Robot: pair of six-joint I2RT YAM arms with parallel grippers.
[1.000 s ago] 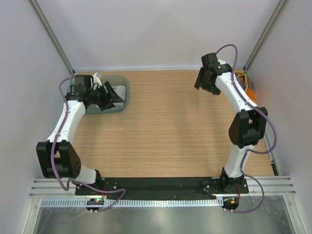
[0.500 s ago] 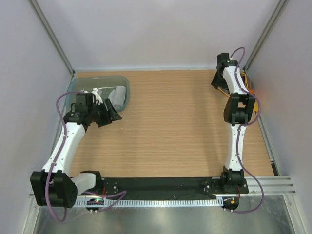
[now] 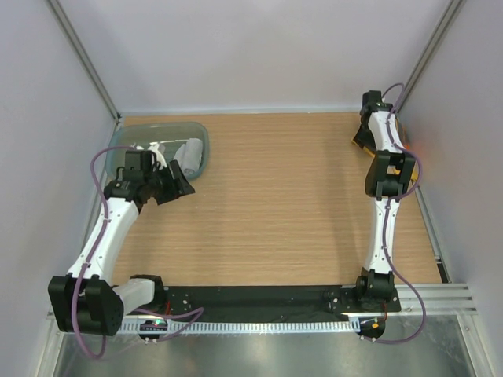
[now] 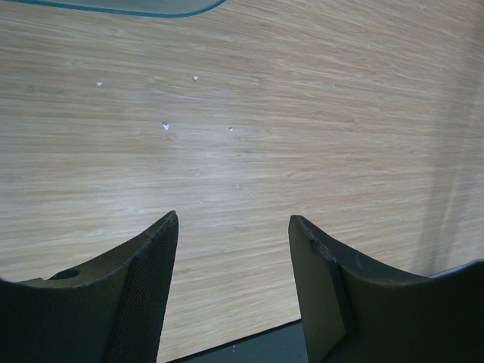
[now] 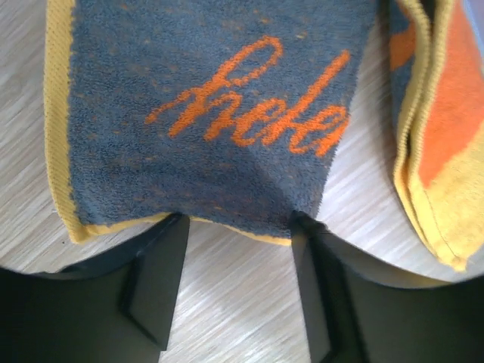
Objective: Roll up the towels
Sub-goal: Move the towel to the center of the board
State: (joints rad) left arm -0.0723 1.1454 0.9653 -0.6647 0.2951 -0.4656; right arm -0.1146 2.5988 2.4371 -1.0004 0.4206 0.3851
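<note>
The bright orange towel (image 5: 212,136) lies in the far right corner, its grey face with orange script and yellow hem turned up. My right gripper (image 5: 236,225) is open, with both fingertips at the towel's near hem and bare wood between them. In the top view that gripper (image 3: 361,140) reaches low into the corner and hides most of the towel. The light grey towel (image 3: 191,155) lies rolled in the teal tub (image 3: 157,127). My left gripper (image 3: 181,182) is open and holds nothing, just in front of the tub, and in its wrist view it (image 4: 233,219) hangs over bare wood.
A folded-over part of the orange towel (image 5: 442,113) lies right of the right fingers. The tub's rim (image 4: 113,6) shows at the top of the left wrist view. The enclosure walls and corner posts stand close to both grippers.
The right arm stretched further into the far right corner and came down to the orange towel, its jaws narrowing. The left gripper drew back from above the tub, then stayed still.
</note>
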